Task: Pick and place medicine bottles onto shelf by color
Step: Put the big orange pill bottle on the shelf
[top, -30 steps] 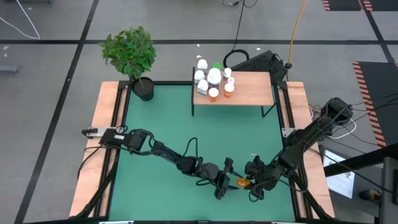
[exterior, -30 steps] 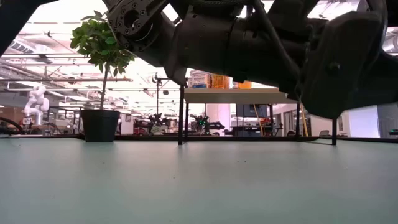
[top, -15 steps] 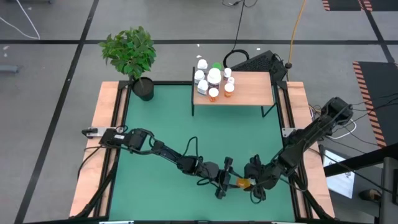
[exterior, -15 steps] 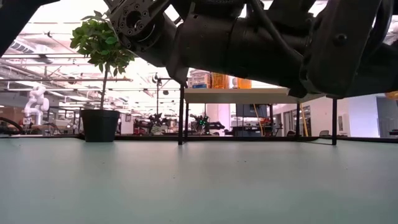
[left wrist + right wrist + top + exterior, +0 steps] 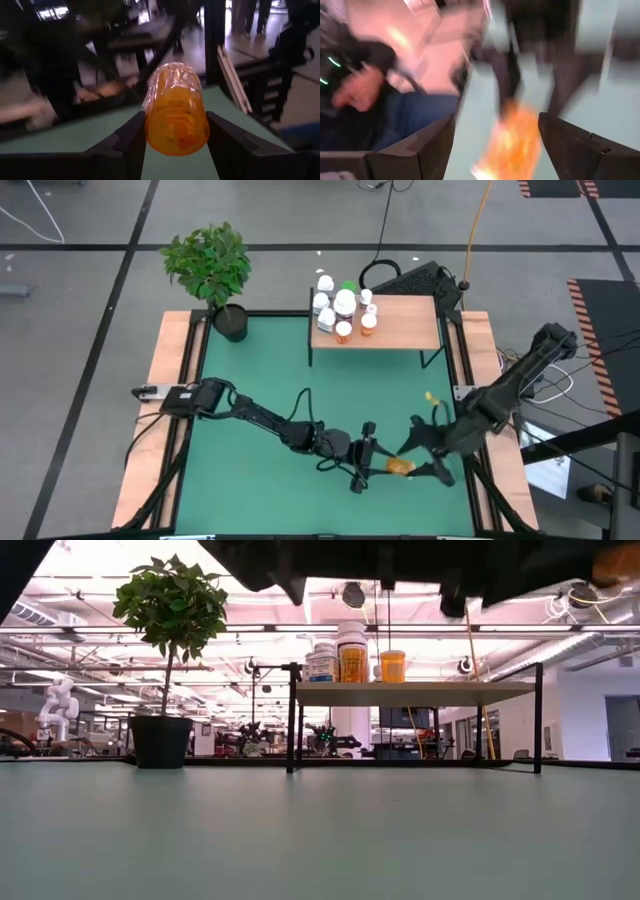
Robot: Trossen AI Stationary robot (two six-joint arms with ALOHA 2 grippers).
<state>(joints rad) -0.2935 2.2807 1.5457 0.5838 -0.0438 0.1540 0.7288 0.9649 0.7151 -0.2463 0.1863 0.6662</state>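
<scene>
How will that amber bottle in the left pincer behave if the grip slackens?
The amber bottle is round and smooth-walled, so it could slip between the left pincer's fingers. It lies sideways, so it would probably roll if dropped. It looks like light plastic.

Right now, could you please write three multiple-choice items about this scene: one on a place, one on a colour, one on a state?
1. Where does the potted plant stand?
A. at a far corner of the mat, on the left arm's side
B. on the shelf
C. between the two grippers

2. What colour is the bottle in the left gripper?
A. white
B. amber-orange
C. green

3. How is the right gripper?
A. shut on a white bottle
B. resting on the shelf
C. open, holding nothing

Answers:
1 A: the high view shows it there, beside the shelf.
2 B: the left wrist view shows it between the fingers.
3 C: its fingers stand apart, clear of the bottle.
</scene>
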